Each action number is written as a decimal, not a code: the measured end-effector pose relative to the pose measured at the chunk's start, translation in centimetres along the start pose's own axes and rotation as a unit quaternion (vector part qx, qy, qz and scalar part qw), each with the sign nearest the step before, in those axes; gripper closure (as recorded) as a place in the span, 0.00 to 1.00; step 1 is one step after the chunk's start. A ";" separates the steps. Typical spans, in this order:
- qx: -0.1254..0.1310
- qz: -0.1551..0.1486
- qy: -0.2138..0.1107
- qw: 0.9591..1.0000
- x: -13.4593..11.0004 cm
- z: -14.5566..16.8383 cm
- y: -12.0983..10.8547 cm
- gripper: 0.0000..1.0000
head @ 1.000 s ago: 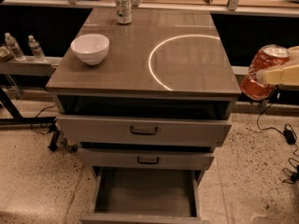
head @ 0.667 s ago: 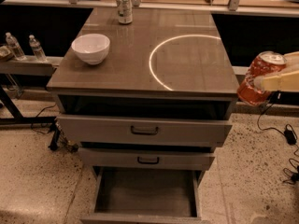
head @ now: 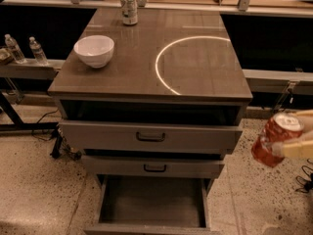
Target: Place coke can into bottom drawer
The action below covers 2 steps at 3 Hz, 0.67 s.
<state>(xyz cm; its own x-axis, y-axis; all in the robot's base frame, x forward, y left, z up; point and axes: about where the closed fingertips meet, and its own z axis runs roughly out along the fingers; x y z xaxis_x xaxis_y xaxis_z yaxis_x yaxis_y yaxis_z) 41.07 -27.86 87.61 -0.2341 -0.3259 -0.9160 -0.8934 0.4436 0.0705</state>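
The gripper (head: 286, 132) hangs at the right edge, jaws clamped on the tilted coke can (head: 267, 146).
The bottom drawer (head: 154, 203) stands open down-left, speckled floor (head: 254, 199) between.

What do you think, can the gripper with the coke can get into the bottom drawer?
Probably yes. The gripper, shut on the coke can, hangs right of the cabinet beside the upper drawers. The bottom drawer stands pulled out past them, open on top, so the way down looks free.
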 end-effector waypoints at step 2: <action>-0.064 0.004 0.021 0.998 10.8 3.8 7.9 1.00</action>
<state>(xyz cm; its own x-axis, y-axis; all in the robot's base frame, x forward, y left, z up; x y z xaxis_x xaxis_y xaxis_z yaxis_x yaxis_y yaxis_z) 32.93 -24.67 76.77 -0.2545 -0.3591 -0.8979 -0.9327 0.3366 0.1298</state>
